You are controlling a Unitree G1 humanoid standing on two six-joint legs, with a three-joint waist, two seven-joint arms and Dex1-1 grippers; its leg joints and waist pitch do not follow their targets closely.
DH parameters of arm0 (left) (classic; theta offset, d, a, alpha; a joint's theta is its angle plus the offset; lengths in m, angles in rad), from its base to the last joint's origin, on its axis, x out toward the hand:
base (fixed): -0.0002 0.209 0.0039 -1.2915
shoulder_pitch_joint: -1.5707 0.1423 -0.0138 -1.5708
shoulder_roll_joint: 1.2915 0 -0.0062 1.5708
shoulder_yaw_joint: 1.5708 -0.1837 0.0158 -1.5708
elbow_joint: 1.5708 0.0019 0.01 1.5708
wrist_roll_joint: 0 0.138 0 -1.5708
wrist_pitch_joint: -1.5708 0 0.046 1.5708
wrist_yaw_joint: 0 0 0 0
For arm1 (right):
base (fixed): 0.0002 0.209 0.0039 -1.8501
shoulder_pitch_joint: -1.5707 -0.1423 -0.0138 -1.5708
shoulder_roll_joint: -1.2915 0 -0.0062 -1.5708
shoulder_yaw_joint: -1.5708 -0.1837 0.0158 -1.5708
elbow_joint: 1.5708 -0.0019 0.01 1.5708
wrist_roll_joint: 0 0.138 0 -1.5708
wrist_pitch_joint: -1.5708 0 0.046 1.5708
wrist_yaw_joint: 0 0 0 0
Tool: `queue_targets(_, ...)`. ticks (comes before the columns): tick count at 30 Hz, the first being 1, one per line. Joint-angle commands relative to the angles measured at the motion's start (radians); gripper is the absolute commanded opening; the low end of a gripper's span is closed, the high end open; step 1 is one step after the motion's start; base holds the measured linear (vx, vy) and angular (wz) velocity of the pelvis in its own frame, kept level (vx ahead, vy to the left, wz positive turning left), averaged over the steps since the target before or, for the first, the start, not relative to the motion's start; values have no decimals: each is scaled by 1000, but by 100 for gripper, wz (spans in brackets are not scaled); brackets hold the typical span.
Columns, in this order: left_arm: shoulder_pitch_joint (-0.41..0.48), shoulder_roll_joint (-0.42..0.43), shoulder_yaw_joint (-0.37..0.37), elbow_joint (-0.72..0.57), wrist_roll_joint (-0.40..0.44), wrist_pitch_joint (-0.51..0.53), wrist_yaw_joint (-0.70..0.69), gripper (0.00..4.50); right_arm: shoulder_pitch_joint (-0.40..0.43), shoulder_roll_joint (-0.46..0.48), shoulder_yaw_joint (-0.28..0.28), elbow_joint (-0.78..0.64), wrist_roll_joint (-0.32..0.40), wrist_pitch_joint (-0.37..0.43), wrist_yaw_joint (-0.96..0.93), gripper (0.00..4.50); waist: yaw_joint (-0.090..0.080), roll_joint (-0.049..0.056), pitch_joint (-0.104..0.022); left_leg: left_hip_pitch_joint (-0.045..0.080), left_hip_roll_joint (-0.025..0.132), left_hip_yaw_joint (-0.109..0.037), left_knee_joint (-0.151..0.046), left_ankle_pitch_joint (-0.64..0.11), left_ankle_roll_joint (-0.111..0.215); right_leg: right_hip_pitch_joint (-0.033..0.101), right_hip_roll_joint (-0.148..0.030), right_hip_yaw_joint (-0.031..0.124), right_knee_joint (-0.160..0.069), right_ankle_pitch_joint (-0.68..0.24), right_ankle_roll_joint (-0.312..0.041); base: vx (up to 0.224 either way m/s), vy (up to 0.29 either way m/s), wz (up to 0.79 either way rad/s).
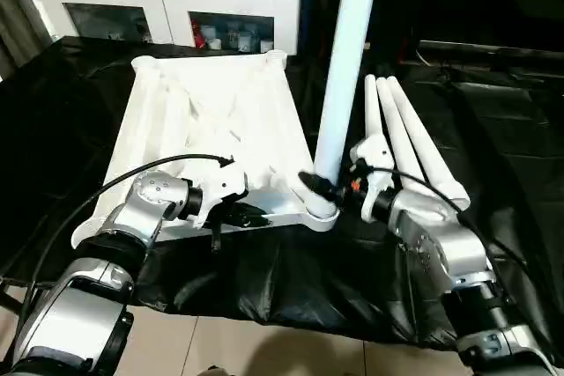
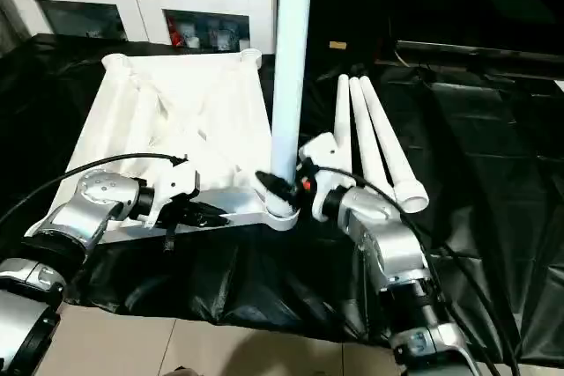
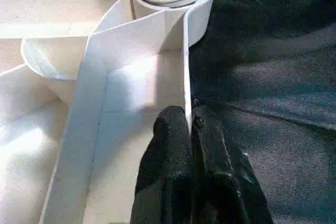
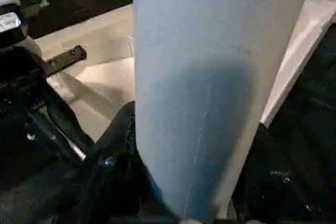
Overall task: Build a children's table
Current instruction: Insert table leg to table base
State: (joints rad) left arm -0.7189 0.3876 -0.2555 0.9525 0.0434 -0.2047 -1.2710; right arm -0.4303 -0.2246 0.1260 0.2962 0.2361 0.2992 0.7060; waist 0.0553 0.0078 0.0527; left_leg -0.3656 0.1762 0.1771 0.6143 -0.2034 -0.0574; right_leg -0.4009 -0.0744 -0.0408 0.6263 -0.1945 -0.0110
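1. 1 white plastic rectangular tabletop [image 1: 207,129] lies upside down on the black sheet [image 1: 493,129]; it looks light and stiff, best held by its thin rim, where the left gripper [image 3: 190,129] is pinched almost closed.
2. 1 white round tube leg [image 1: 345,68], smooth and likely slippery, stands in the corner socket [image 1: 319,213]; the right gripper [image 1: 328,188], half-open, clasps its base.
3. 3 spare legs [image 1: 410,134] lie just beyond the right gripper.
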Motion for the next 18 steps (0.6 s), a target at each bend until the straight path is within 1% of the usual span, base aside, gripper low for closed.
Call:
queue_targets(1,-3,-1,-4,27,21,2,34,0,6,-8,11,2,-7,9,10,189,-5,-4,-52,14,52,-19,-95,-276,-12,34,-76,50,-99,-355,-181,0,0,0)
queue_targets(3,-7,-3,-4,29,21,1,34,0,8,-11,8,1,-7,7,13,189,-4,-2,-53,13,52,-19,-96,-268,-11,34,-75,50,-98,-342,-184,0,0,0)
queue_targets(5,-8,-5,-2,30,19,1,33,0,6,-10,5,5,-9,4,13,189,-3,-3,-54,14,52,-17,-95,-259,-9,34,-75,50,-97,-319,-190,0,0,0)
queue_targets(6,-9,-8,2,27,12,4,25,0,1,-3,-1,20,-9,-5,9,189,-3,0,-54,13,52,-16,-95,-253,-8,35,-74,50,-96,-303,-195,0,0,0)
queue_targets(7,-9,-8,2,27,12,4,25,0,1,-3,-1,20,-9,-5,9,189,-3,-1,-54,13,52,-16,-95,-252,-7,35,-74,50,-96,-299,-196,0,0,0)
queue_targets(8,-10,-11,4,25,8,6,21,0,-6,7,-7,37,-8,-17,2,189,-4,1,-55,12,51,-16,-95,-253,-9,36,-74,49,-96,-296,-199,0,0,0)
queue_targets(9,-10,-11,4,25,8,7,21,0,-7,10,-9,42,-7,-19,1,189,-4,1,-54,12,52,-17,-96,-256,-10,37,-75,49,-96,-301,-201,0,0,0)
queue_targets(10,-12,-15,3,24,7,8,18,0,-21,31,-26,79,2,-38,-13,189,-3,7,-54,12,52,-18,-96,-258,-11,36,-75,49,-96,-302,-201,0,0,0)
queue_targets(11,-13,-16,3,26,8,7,19,0,-26,40,-34,97,7,-47,-21,189,-6,3,-53,11,52,-19,-98,-273,-15,36,-76,48,-98,-321,-202,0,0,0)
queue_targets(12,-14,-17,3,28,9,6,20,0,-28,46,-44,113,15,-52,-24,189,-7,3,-54,10,51,-19,-98,-276,-17,37,-77,48,-97,-328,-201,0,0,0)
queue_targets(13,-16,-18,3,30,10,5,20,0,-29,49,-50,123,20,-54,-24,189,-8,3,-53,14,52,-19,-98,-285,-18,34,-76,49,-100,-341,-199,0,0,0)
queue_targets(14,-16,-18,3,30,10,5,20,0,-29,49,-50,123,20,-54,-24,189,-8,3,-53,14,52,-19,-98,-285,-18,34,-76,49,-100,-341,-199,0,0,0)
queue_targets(15,-17,-19,5,31,10,7,24,0,-20,53,-72,133,37,-58,-28,189,-8,2,-53,11,53,-20,-100,-276,-16,37,-75,47,-98,-320,-202,0,0,0)
queue_targets(16,-18,-20,8,30,9,9,28,0,-9,60,-98,144,54,-68,-40,189,-8,3,-53,13,54,-19,-100,-278,-14,36,-75,48,-99,-316,-204,0,0,0)
queue_targets(17,-18,-20,8,30,9,9,28,0,-9,60,-98,144,54,-68,-40,189,-8,2,-53,13,54,-19,-100,-279,-12,35,-77,49,-98,-316,-207,0,0,0)
queue_targets(18,-19,-21,9,30,8,11,30,0,-2,65,-115,150,65,-75,-49,189,-7,2,-54,11,54,-19,-100,-271,-11,38,-77,48,-98,-307,-208,0,0,0)
